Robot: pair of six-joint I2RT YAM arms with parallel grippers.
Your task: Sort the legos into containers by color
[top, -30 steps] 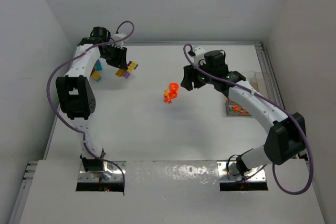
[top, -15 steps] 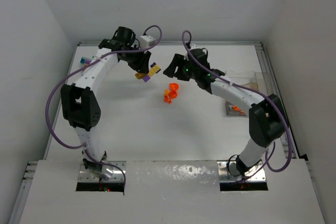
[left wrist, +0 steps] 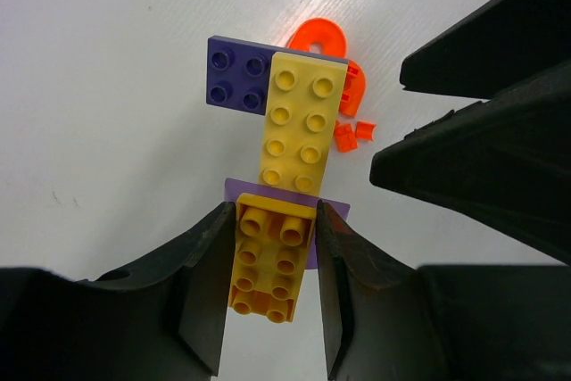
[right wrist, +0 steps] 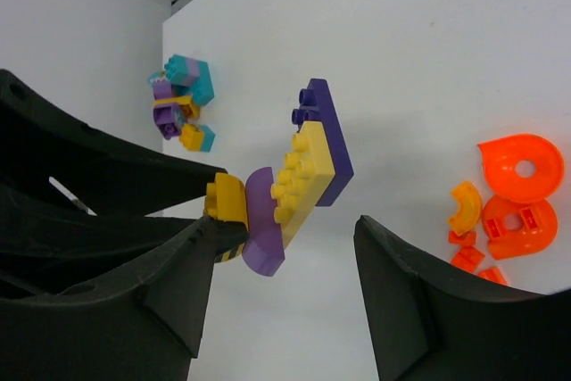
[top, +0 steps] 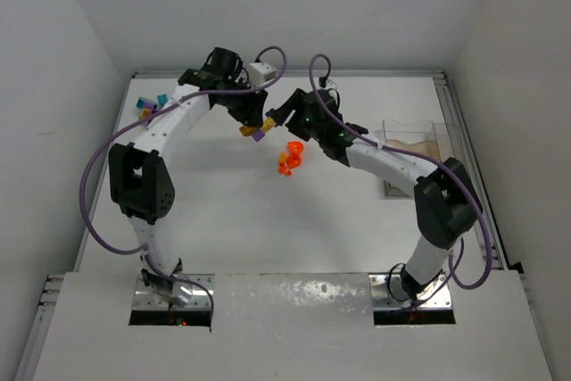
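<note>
A yellow and purple lego stack (left wrist: 294, 122) is pinched by the left tool (left wrist: 275, 220), just beside the orange legos (top: 290, 158). The right tool (right wrist: 285, 225) is partly open — close to the stack, not touching. The containers (top: 415, 136) are seen well right of the orange legos.

I see yellow bricks (left wrist: 290, 131) on a dark purple plate (left wrist: 234, 73) with a lilac piece (right wrist: 260, 238); bright orange pieces (top: 290, 156) on my white bench (top: 223, 220); a cluster (right wrist: 183, 104) mixes teal, purple and yellow.
</note>
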